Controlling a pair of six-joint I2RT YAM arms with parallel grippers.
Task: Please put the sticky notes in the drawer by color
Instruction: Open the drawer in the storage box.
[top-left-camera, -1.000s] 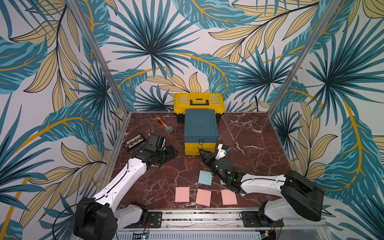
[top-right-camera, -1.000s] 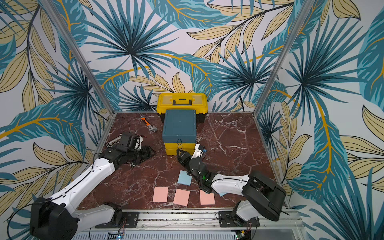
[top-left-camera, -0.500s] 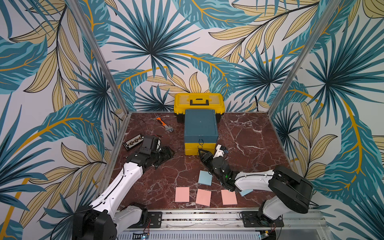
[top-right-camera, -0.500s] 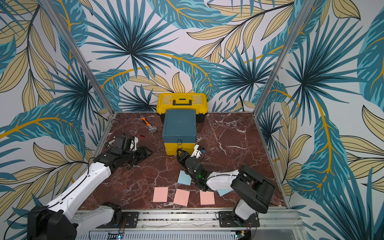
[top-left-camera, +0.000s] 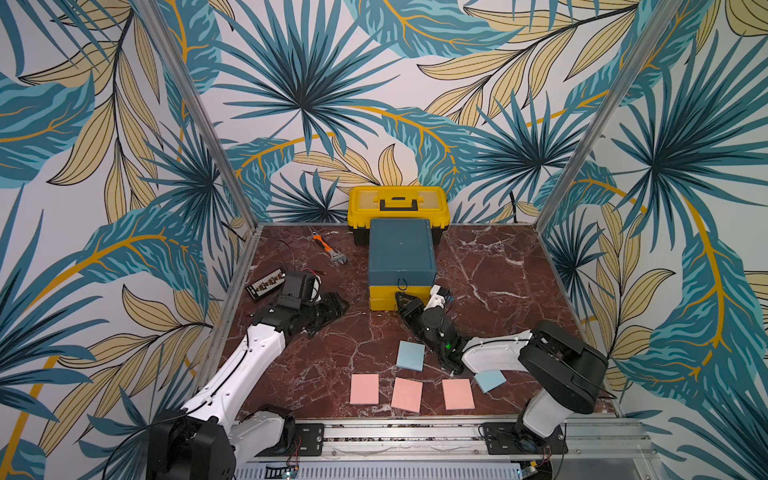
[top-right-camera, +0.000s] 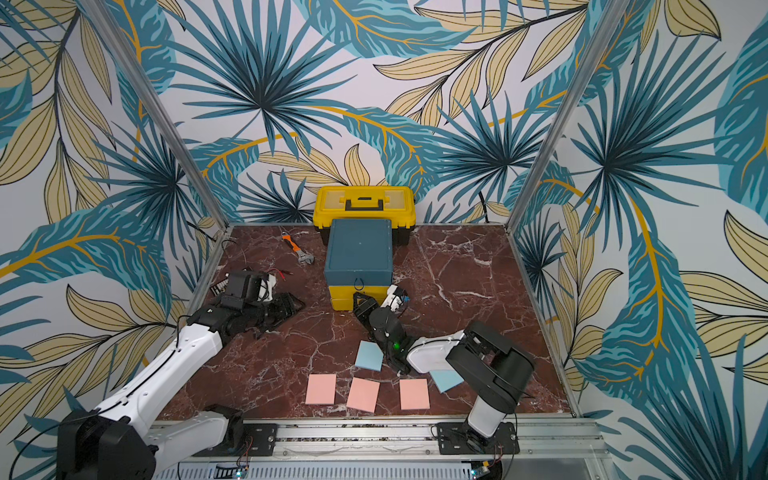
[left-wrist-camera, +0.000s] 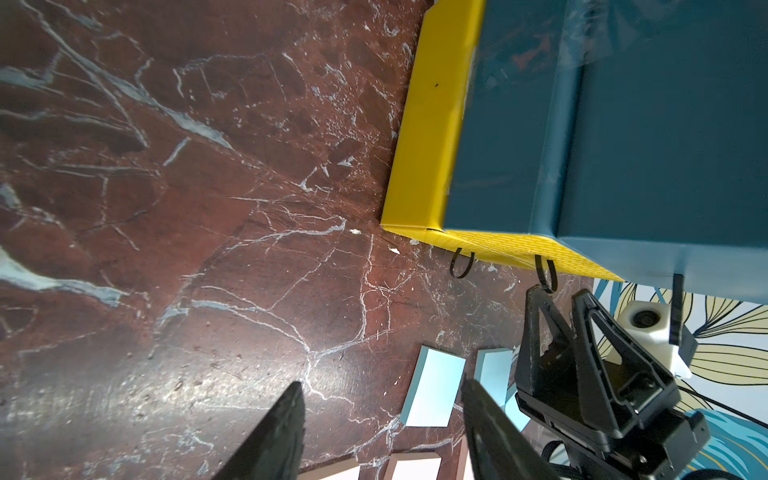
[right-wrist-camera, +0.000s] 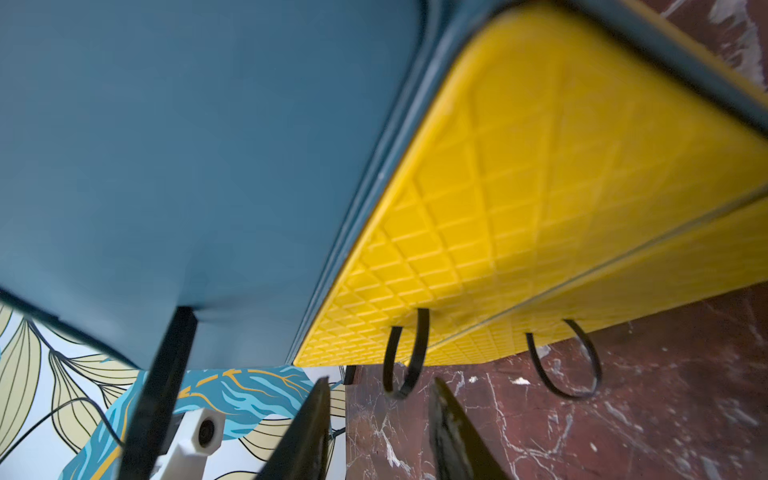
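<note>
At the teal, yellow-fronted drawer (right-wrist-camera: 540, 187), the right hand (right-wrist-camera: 380, 380) stands spread beside a black loop (right-wrist-camera: 417, 345).

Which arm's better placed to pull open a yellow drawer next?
Right. The right gripper is open at the front of the drawer, a loop pull just ahead of its fingertips. The left gripper sits off to the side, farther from the pulls.

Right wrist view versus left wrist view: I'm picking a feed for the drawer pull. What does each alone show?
Only the right wrist view shows the diamond embossing on the yellow drawer fronts. Only the left wrist view shows light blue sticky notes, pink sticky notes and the open left gripper. Both show the teal cabinet, two loop pulls, the open right gripper near one, and the marble table.
</note>
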